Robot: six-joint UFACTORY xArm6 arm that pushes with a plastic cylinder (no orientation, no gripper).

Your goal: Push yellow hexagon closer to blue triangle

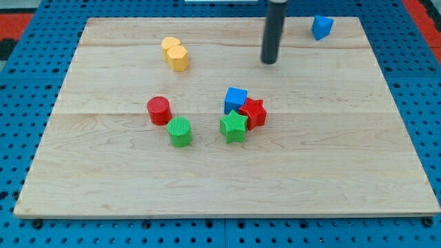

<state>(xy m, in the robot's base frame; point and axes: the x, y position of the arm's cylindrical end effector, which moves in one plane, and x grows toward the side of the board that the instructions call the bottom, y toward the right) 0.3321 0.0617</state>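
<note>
The wooden counter (103, 172) is bare along the view's left edge and across its bottom third. The yellow hexagon (176, 54) lies near the top edge, left of centre, against a yellow heart-shaped block. Below it stand a red cylinder (159, 110) and a green cylinder (180, 131); a blue cube (236, 99), green star (233, 127) and red star (253, 113) cluster touching at centre. My tip (269, 62), a bare rod with no jaws, rests well right of the hexagon, between it and the blue triangle (321, 27) by the top edge.
</note>
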